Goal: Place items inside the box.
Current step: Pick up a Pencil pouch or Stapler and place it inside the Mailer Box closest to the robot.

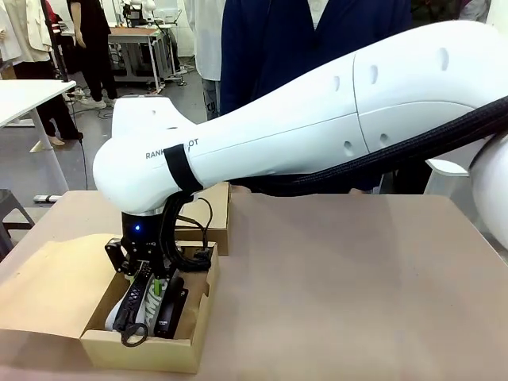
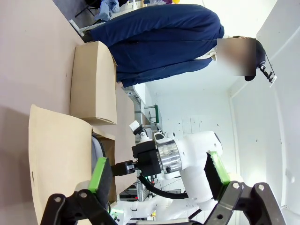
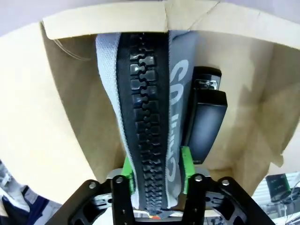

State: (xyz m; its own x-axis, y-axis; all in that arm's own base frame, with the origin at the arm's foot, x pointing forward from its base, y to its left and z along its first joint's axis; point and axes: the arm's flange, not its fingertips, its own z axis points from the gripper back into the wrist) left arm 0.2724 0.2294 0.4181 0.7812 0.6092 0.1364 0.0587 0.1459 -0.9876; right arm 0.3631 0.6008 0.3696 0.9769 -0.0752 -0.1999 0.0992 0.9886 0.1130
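Observation:
The open cardboard box stands at the table's front left. My right arm reaches across into it, and the right gripper hangs over its contents. In the right wrist view the pale grey-blue case with black zip lies lengthwise in the box. The right gripper stands open, with a green pad close to each side of the case. A black stapler lies beside the case. My left gripper is open and holds nothing, looking sideways at the box flap.
A second, shut carton stands just behind the box. A person in a navy top stands at the far side of the table. The brown tabletop stretches bare to the right of the box.

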